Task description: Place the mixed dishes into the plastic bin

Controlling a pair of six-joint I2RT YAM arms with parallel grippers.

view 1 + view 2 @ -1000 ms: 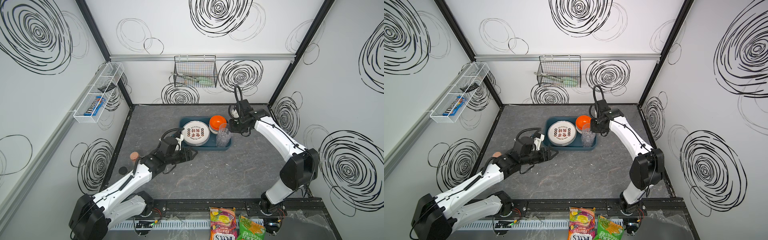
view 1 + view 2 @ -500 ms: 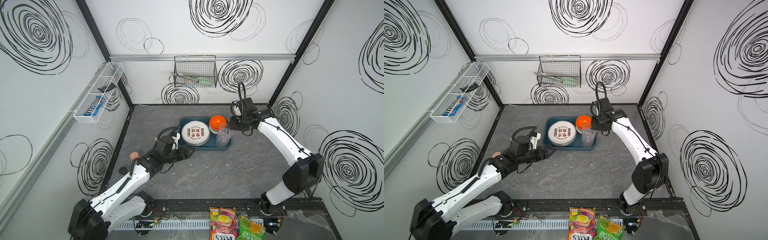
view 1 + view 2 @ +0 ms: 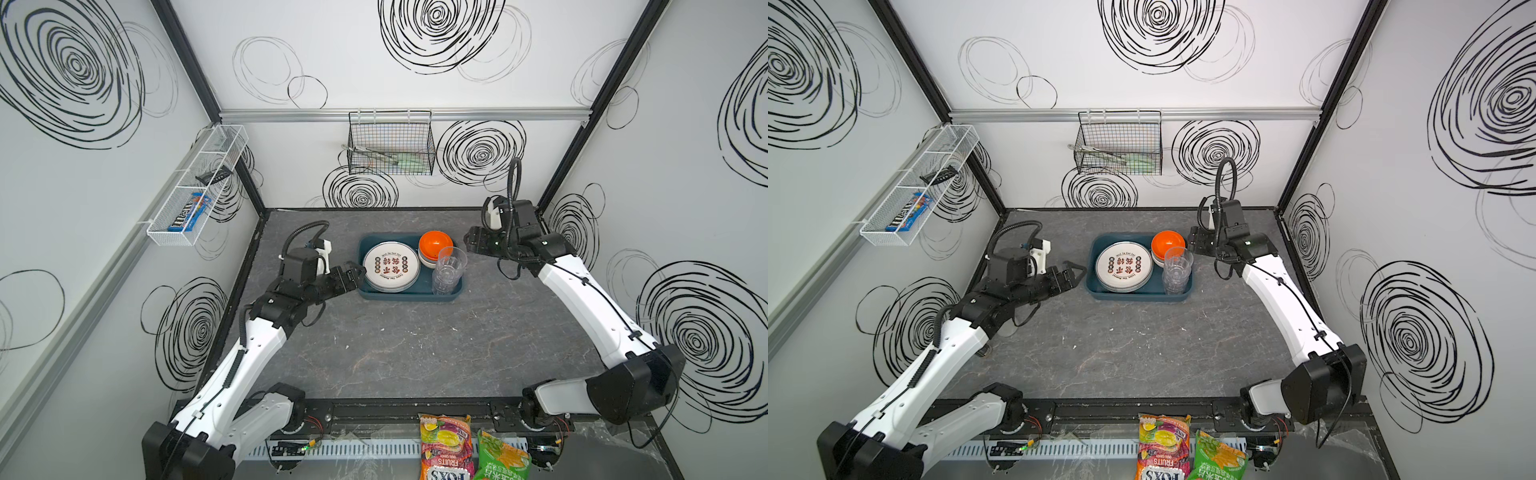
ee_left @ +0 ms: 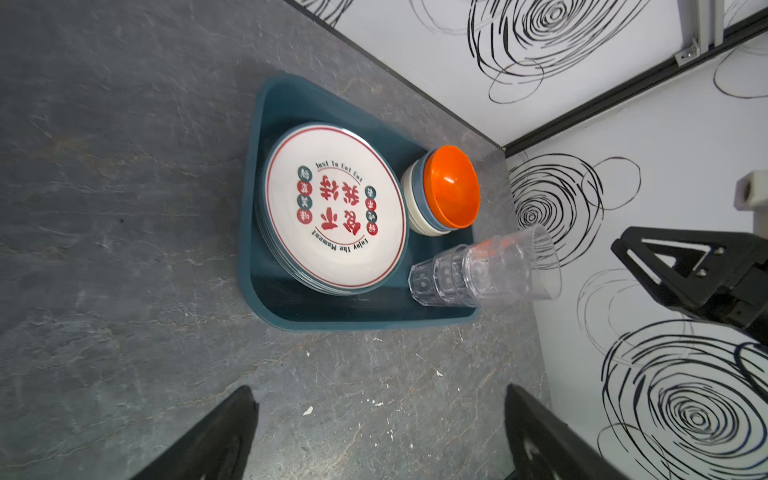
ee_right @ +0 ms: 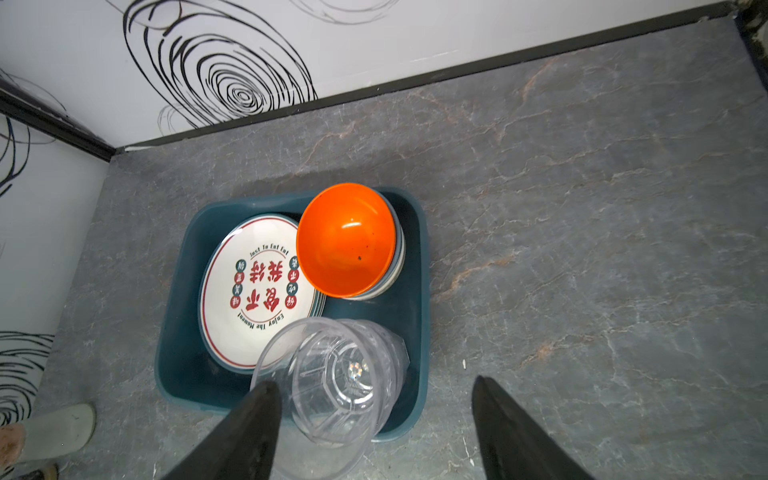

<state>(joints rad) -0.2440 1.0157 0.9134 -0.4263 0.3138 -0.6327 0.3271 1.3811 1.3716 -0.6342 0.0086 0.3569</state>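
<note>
The dark teal plastic bin (image 3: 409, 293) (image 3: 1138, 294) sits mid-table. Inside it lie a stack of white plates (image 3: 390, 266) (image 4: 332, 208) (image 5: 253, 286) with red Chinese characters, an orange bowl (image 3: 435, 245) (image 5: 345, 245) nested on blue and cream bowls, and stacked clear tumblers (image 3: 448, 270) (image 4: 482, 274) (image 5: 332, 374). My left gripper (image 3: 357, 270) (image 4: 380, 409) hovers open and empty just off the bin's left wall. At the bin's right rear my right gripper (image 3: 469, 243) (image 5: 374, 388) stands open above the tumblers, holding nothing.
A black wire basket (image 3: 390, 145) hangs on the back wall and a white mesh rack (image 3: 195, 187) on the left wall. Snack bags (image 3: 446, 449) lie at the front edge. A cork-stoppered jar (image 5: 58, 428) lies left of the bin.
The right gripper has opened wide by the tumblers and lifted back a little. The left gripper has opened further and drawn back from the plates to the bin's left side.
</note>
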